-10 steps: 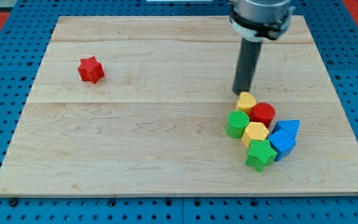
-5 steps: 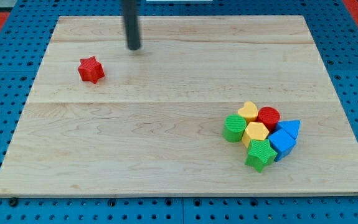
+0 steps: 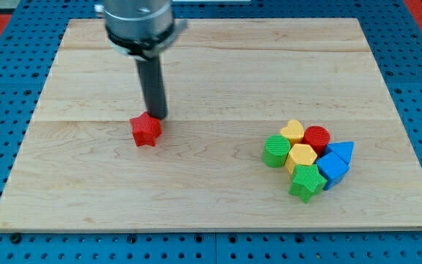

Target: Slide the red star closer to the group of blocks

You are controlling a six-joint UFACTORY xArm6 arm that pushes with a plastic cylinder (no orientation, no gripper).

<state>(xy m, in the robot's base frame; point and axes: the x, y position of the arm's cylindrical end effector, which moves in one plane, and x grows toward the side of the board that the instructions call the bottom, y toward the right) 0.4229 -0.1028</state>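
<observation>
The red star [image 3: 145, 130] lies on the wooden board [image 3: 218, 205], left of centre. My tip [image 3: 156, 116] stands just above and right of the star, touching or nearly touching its upper right edge. The group of blocks sits at the view's right: a green cylinder [image 3: 276, 150], a yellow heart [image 3: 293, 131], a red cylinder [image 3: 316, 138], a yellow hexagon [image 3: 301, 156], a green star [image 3: 306, 182], a blue triangle [image 3: 341, 152] and a blue block [image 3: 332, 169]. A wide stretch of board lies between the star and the group.
The board lies on a blue pegboard surface [image 3: 5, 147]. The arm's dark housing [image 3: 137, 18] hangs over the board's top left part.
The tip moved from beside the group to the top left, then down behind the red star. The star has slid right and down from the upper left toward the centre.
</observation>
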